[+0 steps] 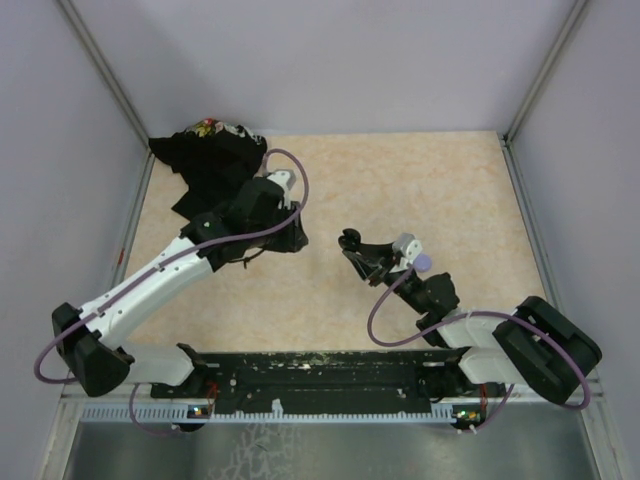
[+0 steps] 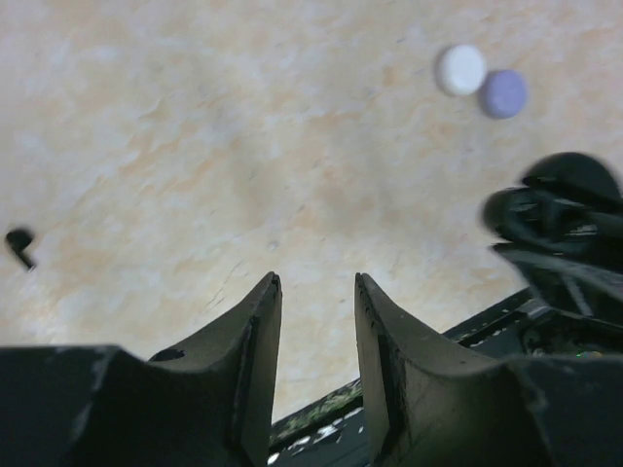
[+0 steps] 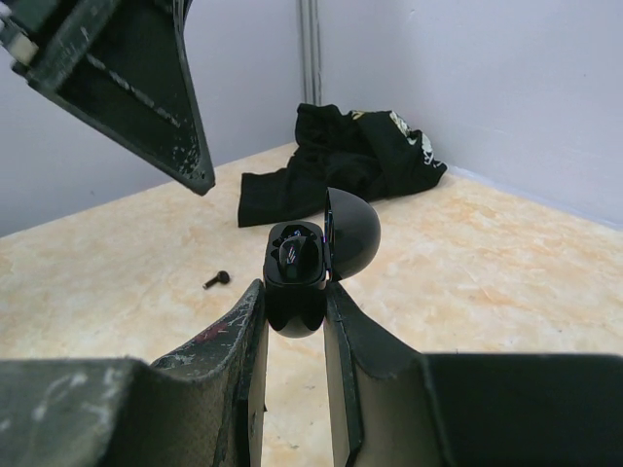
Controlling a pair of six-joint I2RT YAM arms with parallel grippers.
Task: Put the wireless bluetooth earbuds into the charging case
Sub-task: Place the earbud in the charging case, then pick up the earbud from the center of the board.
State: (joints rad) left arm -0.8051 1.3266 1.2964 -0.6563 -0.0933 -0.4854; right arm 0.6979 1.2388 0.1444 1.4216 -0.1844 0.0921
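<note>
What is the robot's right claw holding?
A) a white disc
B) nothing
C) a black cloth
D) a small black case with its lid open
D: in the right wrist view the right gripper is shut on the case, whose lid stands open.

At the left edge of the left wrist view, the dark earbud [image 2: 19, 245] is too small and blurred for you. In the right wrist view, the right gripper [image 3: 295, 287] hides the bottom of the charging case [image 3: 352, 233].
</note>
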